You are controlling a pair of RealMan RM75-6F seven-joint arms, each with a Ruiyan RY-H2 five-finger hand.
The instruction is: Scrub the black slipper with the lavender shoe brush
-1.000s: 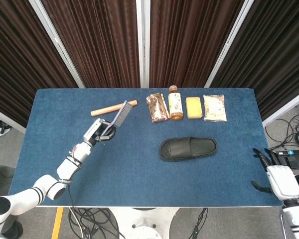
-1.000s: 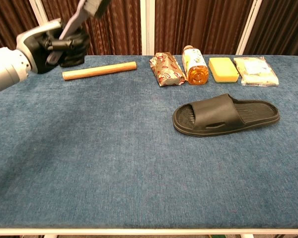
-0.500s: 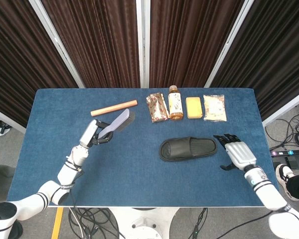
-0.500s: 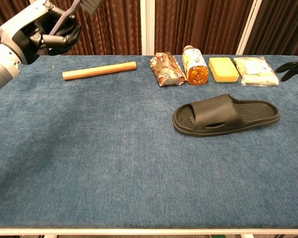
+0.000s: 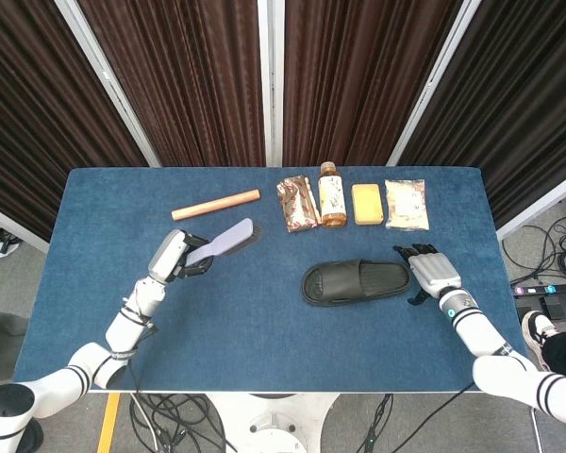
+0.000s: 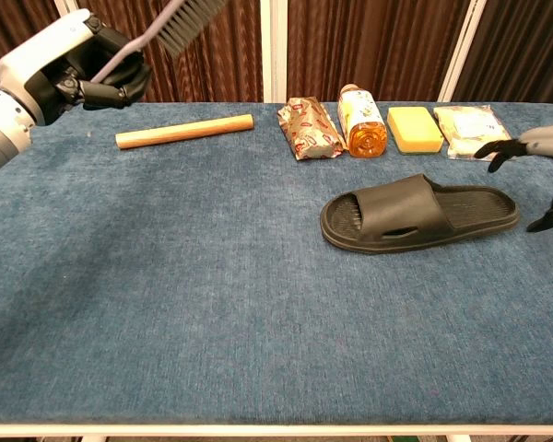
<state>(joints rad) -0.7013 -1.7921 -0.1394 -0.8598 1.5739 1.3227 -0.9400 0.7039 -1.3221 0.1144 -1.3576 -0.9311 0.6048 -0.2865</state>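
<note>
The black slipper [image 5: 356, 281] [image 6: 418, 214] lies flat on the blue table, right of centre, toe end to the left. My left hand [image 5: 171, 257] [image 6: 72, 70] grips the handle of the lavender shoe brush [image 5: 224, 240] [image 6: 170, 28] and holds it in the air over the table's left half, well away from the slipper. The bristles point down in the chest view. My right hand [image 5: 431, 272] [image 6: 542, 157] hovers just beyond the slipper's heel end with its fingers spread, holding nothing.
Along the far edge lie a wooden rod [image 5: 216, 204], a brown snack packet [image 5: 296, 202], an amber bottle [image 5: 331, 196], a yellow sponge [image 5: 366, 203] and a pale packet [image 5: 405, 204]. The table's right edge [image 5: 509, 311] runs close behind my right hand.
My right hand came in from the table's right corner to the slipper's heel end. The left hand tipped the brush flatter, shifting slightly right.
</note>
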